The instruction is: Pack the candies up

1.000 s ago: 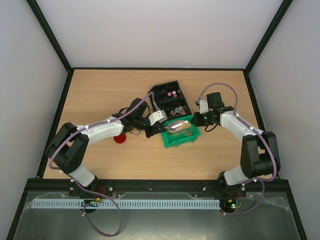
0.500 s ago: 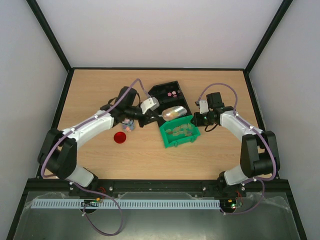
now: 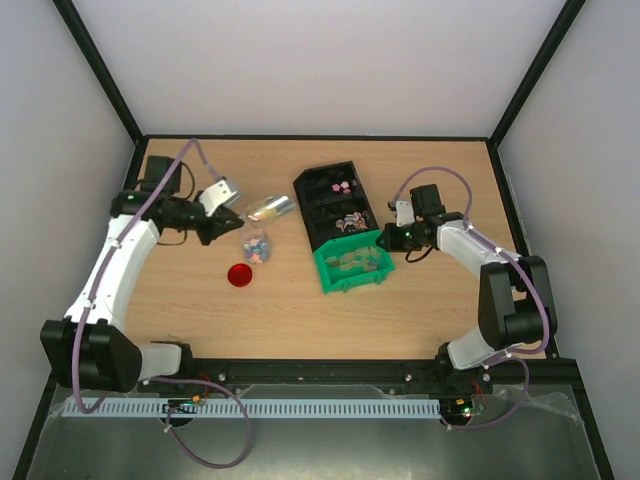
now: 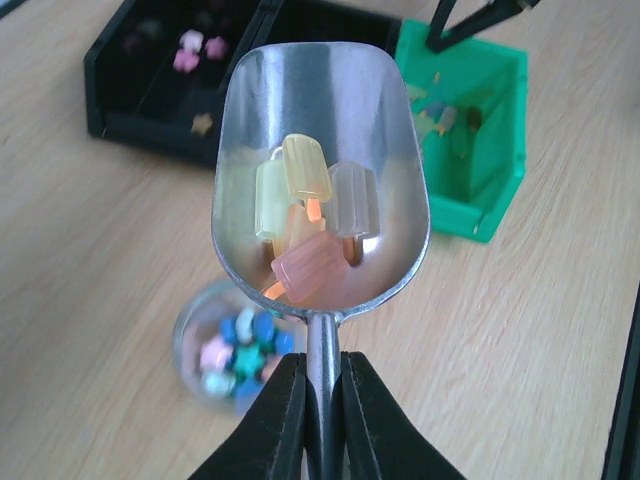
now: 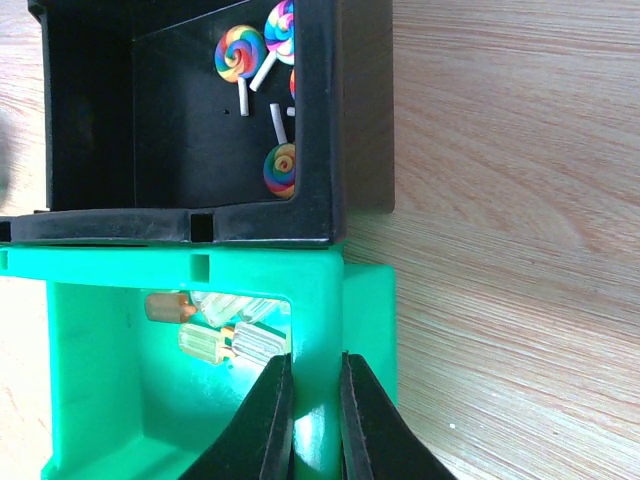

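My left gripper (image 3: 238,214) (image 4: 322,365) is shut on the handle of the silver scoop (image 3: 270,208) (image 4: 320,150). The scoop holds several pale yellow, orange, grey and pink candies (image 4: 305,225). It hangs just above and beyond a small clear jar (image 3: 256,244) (image 4: 232,350) that holds blue, pink and teal candies. My right gripper (image 3: 391,237) (image 5: 315,365) is shut on the wall of the green bin (image 3: 355,265) (image 5: 330,300). More pale candies (image 5: 215,335) lie inside the bin.
A black divided tray (image 3: 334,203) (image 5: 320,120) stands right behind the green bin, with lollipop sweets (image 5: 280,170) and pink sweets (image 4: 195,50) in it. The round red lid (image 3: 239,276) lies on the table in front of the jar.
My left arm has swung left and carried the loaded scoop from the green bin over to the jar. My right gripper has stayed on the bin wall.
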Tool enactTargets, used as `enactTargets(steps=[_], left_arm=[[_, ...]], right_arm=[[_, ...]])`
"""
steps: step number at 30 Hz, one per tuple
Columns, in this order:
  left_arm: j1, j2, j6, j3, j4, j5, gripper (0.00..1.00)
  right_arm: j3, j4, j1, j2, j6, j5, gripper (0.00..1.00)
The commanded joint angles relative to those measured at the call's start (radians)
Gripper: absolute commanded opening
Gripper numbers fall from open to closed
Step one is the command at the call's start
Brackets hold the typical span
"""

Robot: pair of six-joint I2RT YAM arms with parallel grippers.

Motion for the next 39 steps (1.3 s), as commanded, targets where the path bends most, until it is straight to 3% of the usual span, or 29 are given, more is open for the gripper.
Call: enactTargets(steps=[1,10,24,39], left_arm=[[0.113,-0.038,0.253,0.041,-0.283,-0.039,0.02],[0.264,-0.055,0.454,0.077,-0.447,-0.166,0.02],[0.255,0.0,0.44,0.142,-0.433,-0.281,0.02],[0.164,0.046,0.385,0.191,-0.398,-0.385,0.02]], right_arm=[[0.038,0.043,0.021,0.008,0.019,-0.057,0.01],[0.044,0.044,0.025,0.022,0.006,-0.05,0.01],[0.045,0.037,0.025,0.032,-0.005,-0.061,0.01],[0.045,0.03,0.025,0.032,-0.012,-0.062,0.01]])
